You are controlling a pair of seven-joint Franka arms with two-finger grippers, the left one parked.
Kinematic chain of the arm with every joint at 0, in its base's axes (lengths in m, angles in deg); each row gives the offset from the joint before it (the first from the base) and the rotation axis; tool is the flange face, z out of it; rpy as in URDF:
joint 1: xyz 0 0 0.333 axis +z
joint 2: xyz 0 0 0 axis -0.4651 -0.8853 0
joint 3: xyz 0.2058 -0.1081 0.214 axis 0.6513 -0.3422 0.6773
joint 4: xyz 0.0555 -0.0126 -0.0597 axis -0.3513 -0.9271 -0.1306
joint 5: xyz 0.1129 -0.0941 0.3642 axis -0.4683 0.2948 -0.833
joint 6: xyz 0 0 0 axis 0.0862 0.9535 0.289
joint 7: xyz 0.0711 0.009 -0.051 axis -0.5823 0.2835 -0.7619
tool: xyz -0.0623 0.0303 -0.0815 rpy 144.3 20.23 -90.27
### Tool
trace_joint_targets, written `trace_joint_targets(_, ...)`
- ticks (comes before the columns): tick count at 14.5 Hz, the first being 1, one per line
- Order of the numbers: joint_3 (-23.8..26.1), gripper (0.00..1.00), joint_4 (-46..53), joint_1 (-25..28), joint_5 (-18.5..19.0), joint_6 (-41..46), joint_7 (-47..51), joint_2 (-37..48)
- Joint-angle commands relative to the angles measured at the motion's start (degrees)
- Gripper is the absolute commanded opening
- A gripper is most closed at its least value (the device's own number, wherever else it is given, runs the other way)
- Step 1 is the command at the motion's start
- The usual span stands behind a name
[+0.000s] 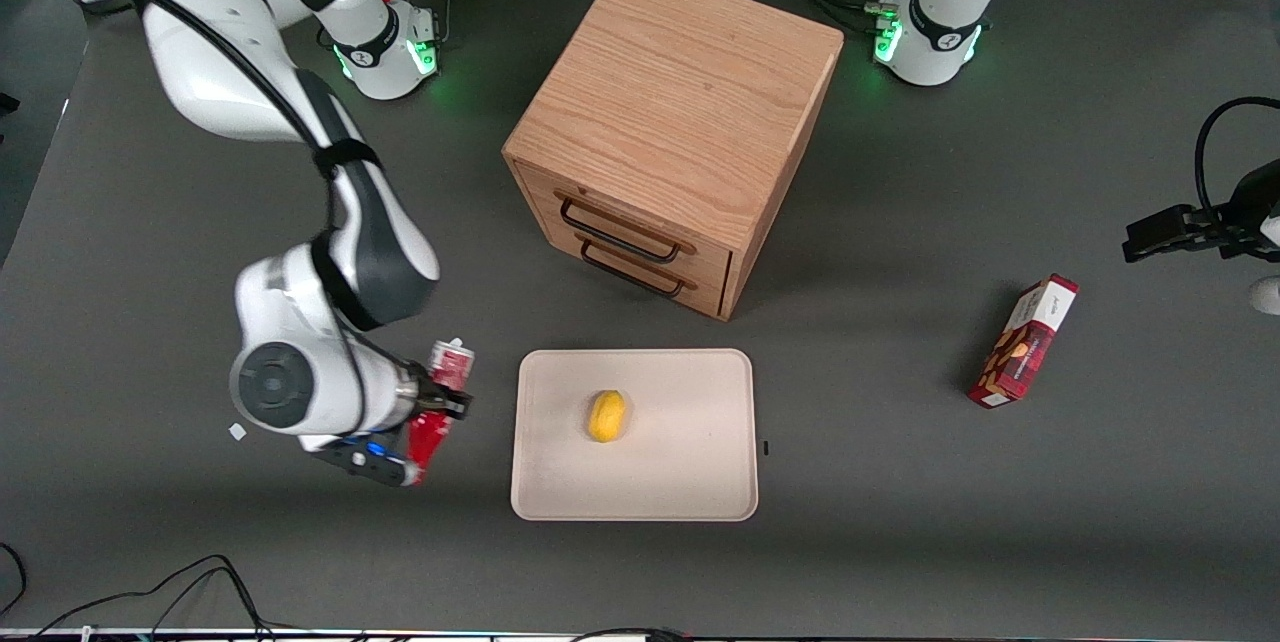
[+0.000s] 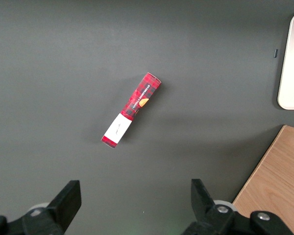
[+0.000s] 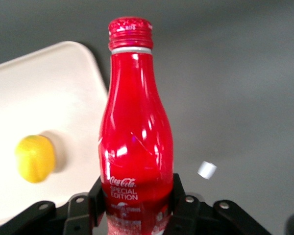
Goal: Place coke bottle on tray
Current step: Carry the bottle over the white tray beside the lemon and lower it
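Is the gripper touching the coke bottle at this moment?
Touching. In the right wrist view the gripper has a finger pressed on each side of the coke bottle, near its base, beside the tray.

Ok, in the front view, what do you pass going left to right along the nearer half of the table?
Gripper shut on the coke bottle → tray → yellow fruit on the tray → red snack box toward the parked arm's end.

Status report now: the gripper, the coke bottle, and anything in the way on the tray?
Gripper shut on coke bottle, beside the tray, not over it. Lemon sits mid-tray; bare space around it.
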Motion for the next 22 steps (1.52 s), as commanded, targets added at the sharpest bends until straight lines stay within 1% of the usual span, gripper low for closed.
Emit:
trace_joint_targets(1, -2.6, 0.00, 4.8, 3.8, -0.1, -4.1, -7.4, -4.5)
trace_joint_targets(3, -4.7, 0.00, 4.9, 6.6, -0.1, -6.8, -11.9, -6.3)
trace_joint_targets(5, -5.9, 0.00, 5.0, 8.1, -0.1, -9.9, -11.6, -8.5)
trace_joint_targets(9, -6.0, 0.00, 4.9, 8.1, -0.1, -13.7, -11.4, -10.5)
trace_joint_targets(15, -5.9, 0.00, 4.7, 8.1, -0.1, -16.0, -11.3, -12.8)
trace_joint_targets(16, -5.9, 0.03, 4.5, 8.2, -0.1, -16.1, -11.2, -13.0)
trace_joint_targets(17, -6.0, 0.09, 4.4, 8.2, -0.1, -16.1, -10.7, -13.1)
trace_joint_targets(19, -6.0, 0.17, 4.4, 8.1, -0.1, -16.1, -10.6, -13.5)
trace_joint_targets(21, -5.9, 0.31, 4.2, 8.2, -0.1, -16.5, -10.3, -13.6)
trace_joint_targets(22, -5.9, 0.37, 4.2, 8.2, -0.1, -16.5, -9.9, -13.7)
